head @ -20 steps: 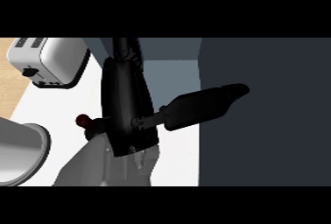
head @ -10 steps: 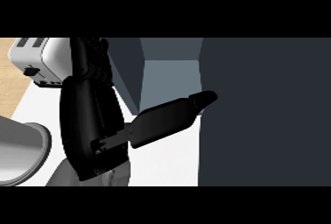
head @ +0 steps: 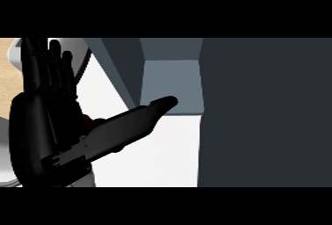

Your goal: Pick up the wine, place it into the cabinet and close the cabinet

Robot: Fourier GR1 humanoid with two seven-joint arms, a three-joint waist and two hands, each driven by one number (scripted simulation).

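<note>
Hand [head: 45,132] has moved left since 0.5 s ago, fingers [head: 45,66] straight, apart, holding nothing; may clip cabinet [head: 266,110] w/o wine.

White counter [head: 168,149], pale toaster [head: 14,52] at its far left corner.

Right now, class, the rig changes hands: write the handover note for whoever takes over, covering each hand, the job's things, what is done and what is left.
Left hand: open, fingers straight up at the view's left, thumb stretched towards the cabinet opening.
Right hand: not in view.
Wine: not plainly visible; a red patch beside the palm may be it.
Cabinet: open, grey inside showing, no wine visible in it.
Done: nothing confirmed. Left: grasp wine, place it inside, close cabinet.
</note>
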